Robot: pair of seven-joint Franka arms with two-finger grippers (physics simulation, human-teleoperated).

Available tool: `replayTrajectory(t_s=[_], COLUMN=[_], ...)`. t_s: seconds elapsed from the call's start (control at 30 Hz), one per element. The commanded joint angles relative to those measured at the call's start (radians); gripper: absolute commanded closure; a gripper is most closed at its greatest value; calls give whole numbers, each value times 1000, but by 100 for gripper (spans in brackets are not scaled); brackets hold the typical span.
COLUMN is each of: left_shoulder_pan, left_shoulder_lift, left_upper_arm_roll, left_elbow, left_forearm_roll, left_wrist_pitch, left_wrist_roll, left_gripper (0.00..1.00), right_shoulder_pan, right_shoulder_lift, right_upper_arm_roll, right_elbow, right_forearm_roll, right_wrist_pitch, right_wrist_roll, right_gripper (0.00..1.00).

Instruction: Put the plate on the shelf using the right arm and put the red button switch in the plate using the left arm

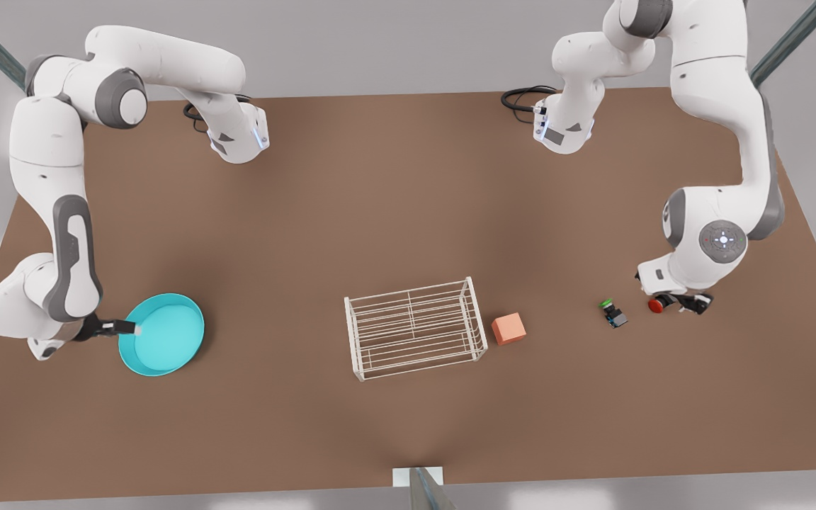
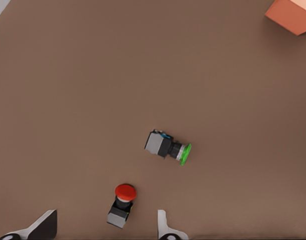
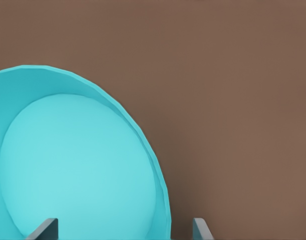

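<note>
The right gripper [image 1: 128, 328] sits at the plate's [image 1: 167, 333] rim on the front view's left. In the right wrist view its fingers [image 3: 43, 230] stand apart, one over the dish and one outside, straddling the raised rim, probably so they can pinch that thin edge. The plate is a round, shallow turquoise dish, smooth and glossy, lying flat on the brown table [image 1: 380, 212], well apart from the shelf [image 1: 415, 327].

The left gripper [image 1: 677, 303] is low over the red switch [image 1: 656, 305] on the front view's right. Its fingers [image 2: 43, 227] are spread, with the switch [image 2: 122, 205] between them, not yet gripped. The switch lies on its side: a round red cap on a short dark-grey body.

Near it lies a green switch [image 1: 613, 313], also tipped over. An orange cube [image 1: 508, 329] sits just beside the shelf, a low rack of thin white wire with a gridded top, standing empty mid-table.
</note>
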State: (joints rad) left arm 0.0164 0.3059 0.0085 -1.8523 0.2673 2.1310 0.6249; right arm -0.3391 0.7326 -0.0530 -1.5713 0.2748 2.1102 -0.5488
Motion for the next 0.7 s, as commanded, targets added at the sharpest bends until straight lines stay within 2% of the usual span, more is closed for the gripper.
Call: replayTrajectory(t_s=[0.0, 0.1, 0.13, 0.17, 0.2, 0.23, 0.37, 0.4, 0.47, 0.57, 0.67], left_shoulder_pan=[3, 20, 31, 36, 42, 48, 94, 100, 112, 142, 154], left_shoulder_lift=[15, 36, 48, 58, 73, 91, 110, 116, 137, 148, 133], left_upper_arm_roll=[1, 1, 1, 1, 1, 1, 1, 1, 2, 1, 1], left_elbow=[-1, -2, -5, -5, -4, -2, -7, -5, -7, -11, -93], left_forearm_roll=[32, 96, 98, 98, 99, 101, 133, 133, 135, 168, 170], left_wrist_pitch=[20, 23, 32, 46, 50, 63, 64, 70, 72, 72, 187], left_wrist_roll=[167, 180, 180, 179, 179, 170, 216, 216, 219, 245, 262], left_gripper=[2, 2, 3, 3, 3, 3, 4, 5, 5, 6, 6], right_shoulder_pan=[2, -1, -1, -1, -1, -1, 2, 2, 2, 8, 12], right_shoulder_lift=[18, 36, 36, 41, 39, 39, 39, 39, 38, -28, -73], right_upper_arm_roll=[1, 1, 1, 1, 1, 1, 2, 2, 2, 2, 2], right_elbow=[1, -1, -3, -3, -3, -3, -3, -1, -1, -3, -6], right_forearm_roll=[4, 6, 7, 7, 7, 7, 7, 6, 7, 6, 4], right_wrist_pitch=[68, 126, 126, 126, 126, 126, 126, 126, 126, 80, 33], right_wrist_roll=[-424, -424, -422, -419, -413, -413, -402, -402, -404, -404, -399], right_gripper=[0, 0, 4, 14, 37, 49, 73, 83, 90, 90, 90])
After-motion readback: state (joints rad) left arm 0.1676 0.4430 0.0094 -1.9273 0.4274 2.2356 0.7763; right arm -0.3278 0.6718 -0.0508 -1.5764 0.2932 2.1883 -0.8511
